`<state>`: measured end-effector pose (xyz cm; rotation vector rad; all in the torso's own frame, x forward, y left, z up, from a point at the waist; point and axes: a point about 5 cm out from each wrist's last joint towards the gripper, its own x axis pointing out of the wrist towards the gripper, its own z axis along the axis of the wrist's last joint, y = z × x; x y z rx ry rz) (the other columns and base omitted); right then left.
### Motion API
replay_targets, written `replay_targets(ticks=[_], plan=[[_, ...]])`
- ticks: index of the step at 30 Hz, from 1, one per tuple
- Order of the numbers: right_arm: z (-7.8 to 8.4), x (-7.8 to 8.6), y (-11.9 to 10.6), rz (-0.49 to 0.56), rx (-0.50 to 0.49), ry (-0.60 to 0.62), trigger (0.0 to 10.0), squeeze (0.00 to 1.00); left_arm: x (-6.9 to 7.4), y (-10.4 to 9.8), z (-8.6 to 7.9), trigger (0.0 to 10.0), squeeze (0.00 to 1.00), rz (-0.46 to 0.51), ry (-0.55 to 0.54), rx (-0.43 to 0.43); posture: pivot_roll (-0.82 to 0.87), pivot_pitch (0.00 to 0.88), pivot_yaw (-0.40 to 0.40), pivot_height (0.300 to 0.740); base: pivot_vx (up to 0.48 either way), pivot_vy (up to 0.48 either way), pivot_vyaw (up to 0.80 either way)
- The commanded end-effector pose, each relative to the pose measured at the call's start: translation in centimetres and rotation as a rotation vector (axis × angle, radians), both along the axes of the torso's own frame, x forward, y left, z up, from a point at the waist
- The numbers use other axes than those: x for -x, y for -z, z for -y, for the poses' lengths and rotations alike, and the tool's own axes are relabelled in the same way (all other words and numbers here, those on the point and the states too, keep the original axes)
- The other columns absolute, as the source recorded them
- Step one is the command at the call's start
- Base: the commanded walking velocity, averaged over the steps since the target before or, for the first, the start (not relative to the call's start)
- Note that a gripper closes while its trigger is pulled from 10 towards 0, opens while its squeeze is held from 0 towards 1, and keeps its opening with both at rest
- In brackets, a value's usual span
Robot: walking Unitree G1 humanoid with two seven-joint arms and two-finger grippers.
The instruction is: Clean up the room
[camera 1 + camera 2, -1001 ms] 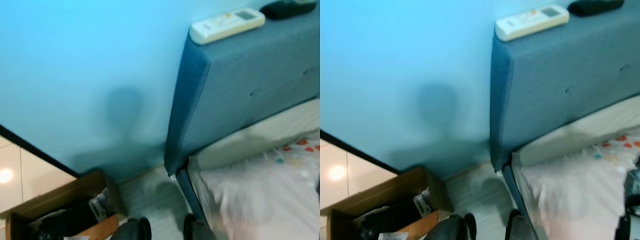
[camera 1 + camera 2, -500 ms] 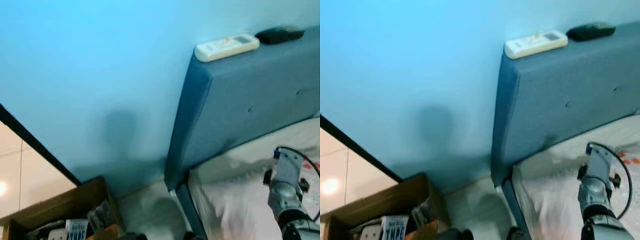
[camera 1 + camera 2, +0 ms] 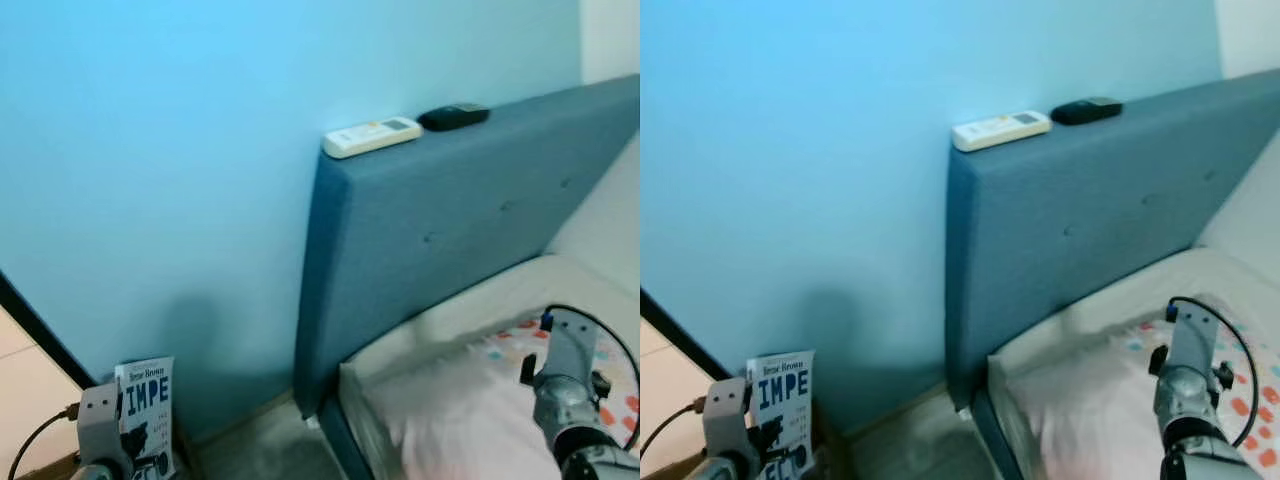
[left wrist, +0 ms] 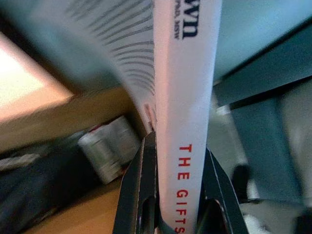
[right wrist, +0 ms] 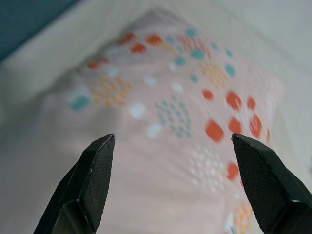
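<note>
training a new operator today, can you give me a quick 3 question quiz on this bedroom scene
1. True or false: the left hand is shut on a book.
2. What lies on top of the blue headboard? A) two remotes, one white and one black B) a lamp C) a cup
3. What does the right hand point at, and how do its fingers stand?

Key
1. True; the fingers pinch the white spine.
2. A: the white remote and the black remote.
3. A pillow with coloured dots; fingers wide open, holding nothing.
</note>
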<state>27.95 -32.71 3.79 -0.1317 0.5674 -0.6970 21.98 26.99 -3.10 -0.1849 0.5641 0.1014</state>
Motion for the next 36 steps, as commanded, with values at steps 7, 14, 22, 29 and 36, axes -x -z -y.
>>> replay_targets(ticks=[7,14,22,29,36], plan=[[-0.1,1.4,1.6,-0.073,-0.039,0.033,10.0,0.00,-2.5,-2.6,3.9,10.0,0.00,0.183,0.445,0.279,0.04,0.000,-0.056,0.708,0.000,0.000,-0.75],[-0.4,1.4,1.8,-0.081,-0.045,0.025,10.0,0.00,-1.9,-2.3,5.5,10.0,0.00,0.179,0.573,0.390,0.03,0.000,-0.054,0.708,0.000,0.000,-0.75],[-3.0,-1.1,1.0,0.077,-0.208,-0.110,10.0,0.00,-1.4,-3.3,7.4,10.0,0.00,0.231,0.763,0.531,0.03,0.000,-0.057,0.708,0.000,0.000,-0.75],[-6.1,-3.6,-0.4,0.295,-0.482,-0.266,10.0,0.00,-1.3,-4.8,7.8,10.0,0.00,0.273,0.887,0.594,0.02,0.000,-0.057,0.708,0.000,0.000,-0.75],[-12.2,-5.3,-1.7,0.443,-0.869,-0.712,10.0,0.00,-1.9,-7.5,8.4,10.0,0.00,0.363,1.021,0.637,0.02,0.000,-0.060,0.708,0.000,0.000,-0.72]])
